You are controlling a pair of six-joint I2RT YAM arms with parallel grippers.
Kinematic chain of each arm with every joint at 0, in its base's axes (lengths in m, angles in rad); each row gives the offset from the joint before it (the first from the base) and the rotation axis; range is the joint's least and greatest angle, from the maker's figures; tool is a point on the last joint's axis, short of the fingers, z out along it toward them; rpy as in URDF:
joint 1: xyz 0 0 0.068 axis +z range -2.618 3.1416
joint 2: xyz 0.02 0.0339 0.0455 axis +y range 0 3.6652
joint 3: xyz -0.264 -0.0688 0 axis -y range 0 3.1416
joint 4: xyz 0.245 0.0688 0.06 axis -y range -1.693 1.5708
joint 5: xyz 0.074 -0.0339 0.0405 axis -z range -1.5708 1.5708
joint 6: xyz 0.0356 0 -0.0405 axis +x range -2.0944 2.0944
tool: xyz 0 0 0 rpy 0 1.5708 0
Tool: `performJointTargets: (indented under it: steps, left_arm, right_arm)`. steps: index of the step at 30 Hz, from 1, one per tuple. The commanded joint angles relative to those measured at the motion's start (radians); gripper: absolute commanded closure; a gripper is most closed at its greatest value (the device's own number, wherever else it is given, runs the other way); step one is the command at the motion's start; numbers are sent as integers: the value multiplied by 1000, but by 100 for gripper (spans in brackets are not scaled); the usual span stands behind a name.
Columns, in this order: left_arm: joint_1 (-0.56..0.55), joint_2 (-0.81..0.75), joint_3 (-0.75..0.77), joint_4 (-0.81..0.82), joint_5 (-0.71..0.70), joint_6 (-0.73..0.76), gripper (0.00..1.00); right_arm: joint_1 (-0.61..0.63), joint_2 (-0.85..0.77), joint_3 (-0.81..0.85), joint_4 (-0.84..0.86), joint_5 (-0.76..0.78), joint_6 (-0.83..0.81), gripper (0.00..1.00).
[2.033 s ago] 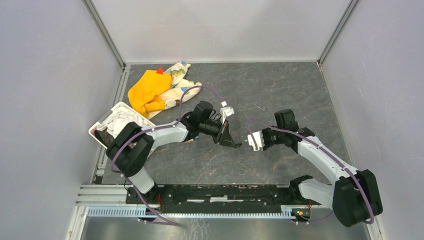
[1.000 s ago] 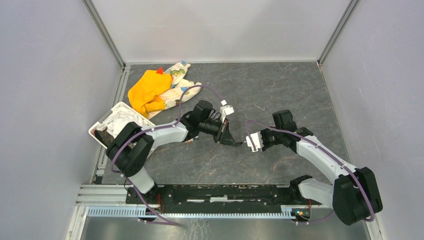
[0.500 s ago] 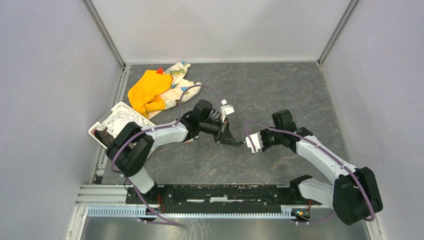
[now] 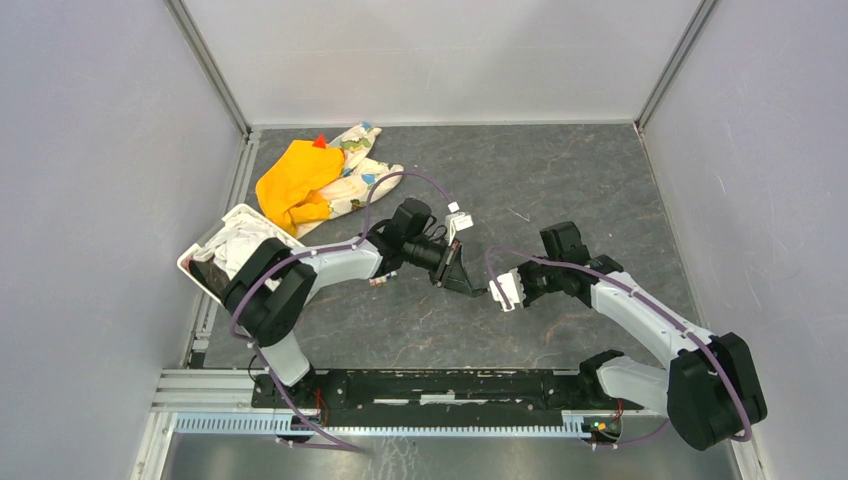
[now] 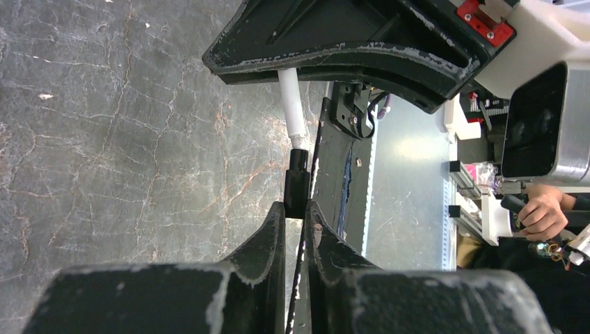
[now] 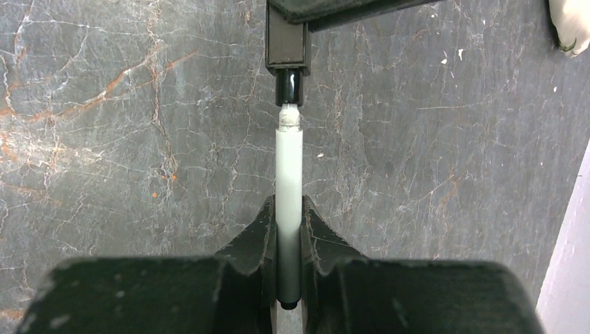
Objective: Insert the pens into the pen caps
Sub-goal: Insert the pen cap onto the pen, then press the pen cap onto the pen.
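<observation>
While the right gripper [image 6: 289, 209] is clamped on the white pen [image 6: 289, 167] at the centre of the right wrist frame, the left gripper [image 5: 296, 212] pinches a dark pen cap [image 6: 286, 45] at top centre. The pen's black tip sits at the cap's mouth, apparently barely entered. No finished pen shows anywhere, but only the final push together seems left.

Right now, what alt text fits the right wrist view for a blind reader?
The right pincer grips a slim white-barrelled pen, whose black tip meets a short dark cap held by the left pincer, over a dark grey marbled table.
</observation>
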Motion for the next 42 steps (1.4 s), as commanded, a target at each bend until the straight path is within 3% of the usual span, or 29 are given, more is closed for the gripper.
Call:
performJointTargets:
  steps: [1, 19, 30, 42]
  left_arm:
    - [2, 22, 53, -49, 35, -9, 98]
    - [3, 156, 209, -226, 28, -62, 94]
    - [5, 205, 260, -155, 35, -148, 89]
    - [60, 134, 164, 47, -10, -278, 68]
  right_arm:
    - [19, -1, 16, 1, -6, -9, 100]
    - [76, 10, 8, 34, 11, 26, 100]
    - [77, -2, 14, 31, -100, 53, 100]
    - [58, 28, 42, 17, -205, 116, 100]
